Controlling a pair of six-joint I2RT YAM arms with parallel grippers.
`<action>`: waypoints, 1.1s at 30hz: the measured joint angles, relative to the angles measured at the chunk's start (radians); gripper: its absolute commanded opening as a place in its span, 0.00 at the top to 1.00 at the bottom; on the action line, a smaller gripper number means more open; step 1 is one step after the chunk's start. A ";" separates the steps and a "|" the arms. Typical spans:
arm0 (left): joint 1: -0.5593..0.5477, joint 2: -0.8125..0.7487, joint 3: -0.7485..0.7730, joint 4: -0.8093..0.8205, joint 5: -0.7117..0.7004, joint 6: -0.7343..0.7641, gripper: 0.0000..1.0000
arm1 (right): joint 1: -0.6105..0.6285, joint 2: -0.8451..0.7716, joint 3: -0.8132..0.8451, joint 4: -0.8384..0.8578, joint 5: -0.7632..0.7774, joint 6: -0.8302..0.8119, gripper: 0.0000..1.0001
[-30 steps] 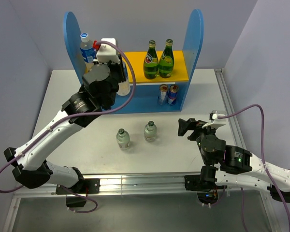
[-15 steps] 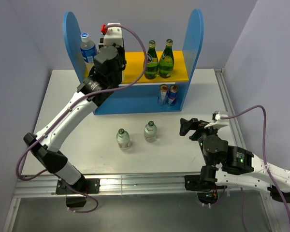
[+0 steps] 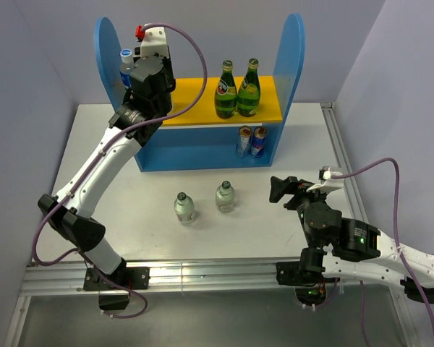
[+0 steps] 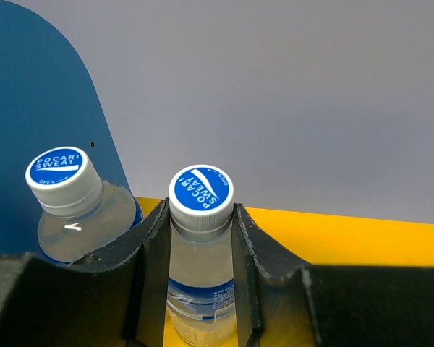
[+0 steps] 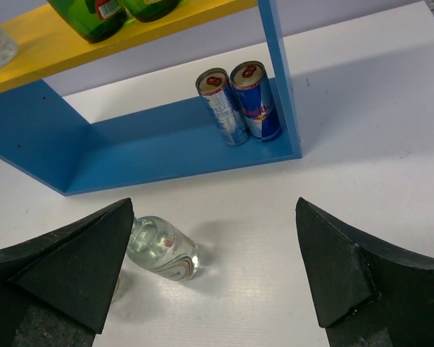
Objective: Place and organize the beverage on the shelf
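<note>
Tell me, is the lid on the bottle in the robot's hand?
On: a blue cap tops the bottle gripped by the left hand.

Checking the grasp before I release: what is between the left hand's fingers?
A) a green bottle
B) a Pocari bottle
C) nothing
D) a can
B: in the left wrist view the blue-capped Pocari bottle stands between the fingers of the left hand, which sit close against its sides.
</note>
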 measured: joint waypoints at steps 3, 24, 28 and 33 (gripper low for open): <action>0.002 0.000 0.000 -0.001 0.003 -0.010 0.35 | 0.000 0.001 0.000 0.000 0.000 0.000 0.00; -0.275 -0.412 -0.341 -0.133 -0.052 -0.185 0.01 | 0.003 0.011 0.000 0.000 0.002 0.000 0.00; -0.363 -0.615 -0.615 -0.232 -0.121 -0.348 0.01 | 0.003 0.013 0.000 0.000 0.001 0.000 0.00; -0.418 -0.745 -0.898 -0.369 -0.132 -0.574 0.01 | 0.004 0.015 0.000 0.000 -0.005 0.001 0.00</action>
